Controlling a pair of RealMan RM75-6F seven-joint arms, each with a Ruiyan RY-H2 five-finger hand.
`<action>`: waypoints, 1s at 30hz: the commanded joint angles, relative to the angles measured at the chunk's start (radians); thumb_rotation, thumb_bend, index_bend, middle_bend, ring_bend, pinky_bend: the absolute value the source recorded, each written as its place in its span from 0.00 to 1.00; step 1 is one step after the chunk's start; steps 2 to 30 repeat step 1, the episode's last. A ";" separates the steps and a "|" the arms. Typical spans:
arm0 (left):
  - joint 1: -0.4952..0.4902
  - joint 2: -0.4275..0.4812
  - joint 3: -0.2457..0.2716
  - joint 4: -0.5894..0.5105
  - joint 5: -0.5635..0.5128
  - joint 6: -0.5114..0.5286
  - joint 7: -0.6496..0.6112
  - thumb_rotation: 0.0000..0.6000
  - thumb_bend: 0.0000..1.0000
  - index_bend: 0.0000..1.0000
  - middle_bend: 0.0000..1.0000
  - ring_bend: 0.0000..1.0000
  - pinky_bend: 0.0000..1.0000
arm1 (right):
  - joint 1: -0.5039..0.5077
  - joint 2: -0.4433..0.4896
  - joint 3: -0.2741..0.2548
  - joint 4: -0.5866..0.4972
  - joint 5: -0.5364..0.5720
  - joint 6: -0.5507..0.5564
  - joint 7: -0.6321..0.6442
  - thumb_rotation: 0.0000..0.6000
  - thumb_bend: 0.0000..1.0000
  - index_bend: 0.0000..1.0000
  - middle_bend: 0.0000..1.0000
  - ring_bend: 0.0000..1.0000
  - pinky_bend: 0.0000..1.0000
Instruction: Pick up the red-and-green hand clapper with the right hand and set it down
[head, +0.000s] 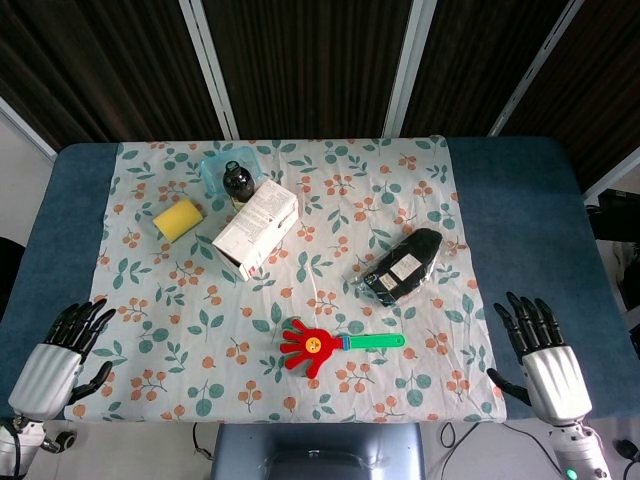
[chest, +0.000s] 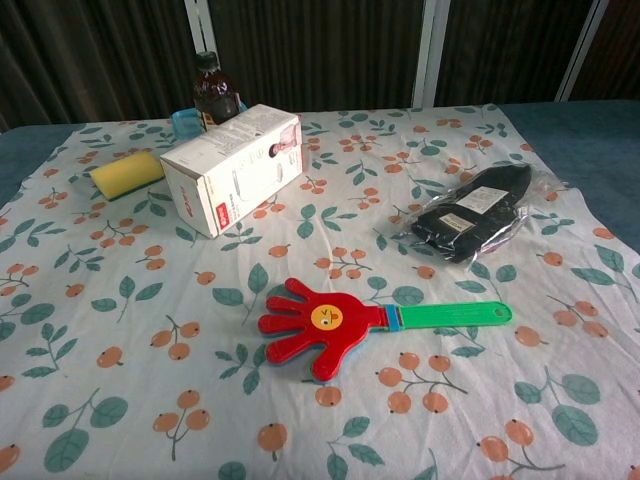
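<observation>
The hand clapper lies flat on the flowered cloth near the table's front edge, red palm to the left and green handle to the right. Nothing touches it. My right hand hovers at the front right corner over the blue table edge, well right of the handle, fingers spread and empty. My left hand sits at the front left corner, fingers apart, holding nothing. The chest view shows neither hand.
A black packet in clear wrap lies just behind the clapper's handle. A white carton, a yellow sponge and a dark bottle stand at the back left.
</observation>
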 joint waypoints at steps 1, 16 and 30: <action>-0.002 -0.003 -0.003 -0.006 -0.007 -0.009 0.012 1.00 0.37 0.00 0.00 0.00 0.08 | -0.012 0.023 0.012 0.005 0.037 -0.022 0.020 1.00 0.22 0.00 0.00 0.00 0.00; -0.002 -0.003 -0.003 -0.006 -0.007 -0.009 0.012 1.00 0.37 0.00 0.00 0.00 0.08 | -0.012 0.023 0.012 0.005 0.037 -0.022 0.020 1.00 0.22 0.00 0.00 0.00 0.00; -0.002 -0.003 -0.003 -0.006 -0.007 -0.009 0.012 1.00 0.37 0.00 0.00 0.00 0.08 | -0.012 0.023 0.012 0.005 0.037 -0.022 0.020 1.00 0.22 0.00 0.00 0.00 0.00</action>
